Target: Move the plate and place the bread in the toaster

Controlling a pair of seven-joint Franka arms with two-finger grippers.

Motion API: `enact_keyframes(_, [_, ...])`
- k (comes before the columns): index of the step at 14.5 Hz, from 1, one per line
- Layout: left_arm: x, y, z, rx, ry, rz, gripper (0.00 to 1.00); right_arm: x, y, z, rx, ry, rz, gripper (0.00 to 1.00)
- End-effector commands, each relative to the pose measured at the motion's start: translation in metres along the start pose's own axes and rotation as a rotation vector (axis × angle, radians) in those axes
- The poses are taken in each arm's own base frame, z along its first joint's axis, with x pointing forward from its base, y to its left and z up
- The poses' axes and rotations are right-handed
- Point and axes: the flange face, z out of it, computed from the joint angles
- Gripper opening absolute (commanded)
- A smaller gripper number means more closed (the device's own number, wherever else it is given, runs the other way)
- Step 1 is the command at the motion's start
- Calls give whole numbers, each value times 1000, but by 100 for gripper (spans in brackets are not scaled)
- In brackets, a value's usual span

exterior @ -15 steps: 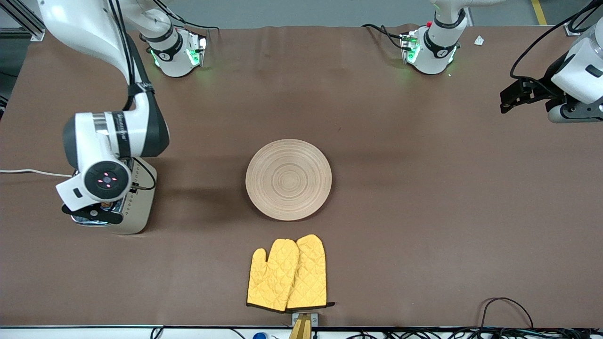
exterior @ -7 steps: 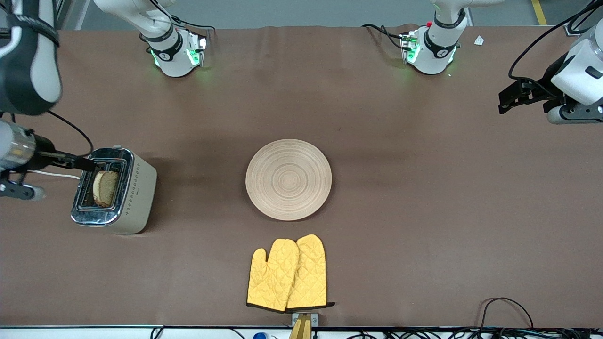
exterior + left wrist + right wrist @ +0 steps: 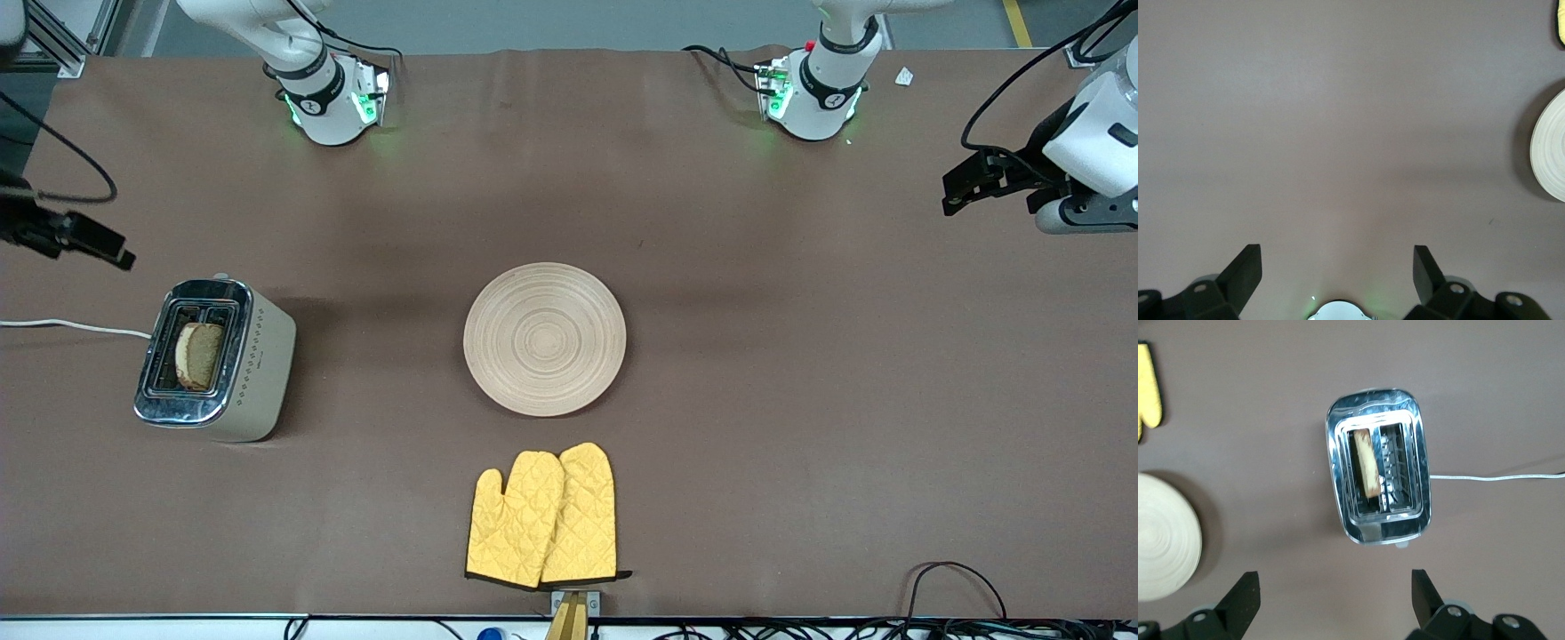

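At the left edge of the front view, upper part of the frame, the right gripper hangs in the air over the brown surface at the right arm's end of the table, its fingers spread wide and holding nothing.

Just below it in the frame stands the toaster, a white cord running from it to the left edge. The bread sits upright in one of the toaster's two slots, the one toward the middle of the table; the right wrist view shows the slice edge-on in that slot, with the second slot bare.

At the centre of the front view the plate lies flat on the surface, well apart from the toaster. Lower in the frame, nearer the front camera, lie two yellow oven mitts side by side, overlapping.

At the right edge, upper part of the frame, the left gripper waits over the left arm's end of the table, its fingers spread apart and empty.
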Motion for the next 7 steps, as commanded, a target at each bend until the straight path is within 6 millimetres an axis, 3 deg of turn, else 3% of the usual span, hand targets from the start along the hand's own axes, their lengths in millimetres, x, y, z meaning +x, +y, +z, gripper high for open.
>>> enact_keyframes(1, [1, -2, -6, 0, 11, 0, 100, -16, 5, -15, 31, 17, -40, 100])
enact_keyframes(3, [1, -2, -5, -2, 9, -1, 100, -10, -1, -18, 6, 29, -52, 100])
enact_keyframes(5, [3, -2, -3, -2, 4, 1, 100, -8, -6, -36, 21, 65, -53, 100])
enact_keyframes(7, [4, -1, -2, -2, 3, -1, 100, -7, -8, -36, 19, 65, -58, 100])
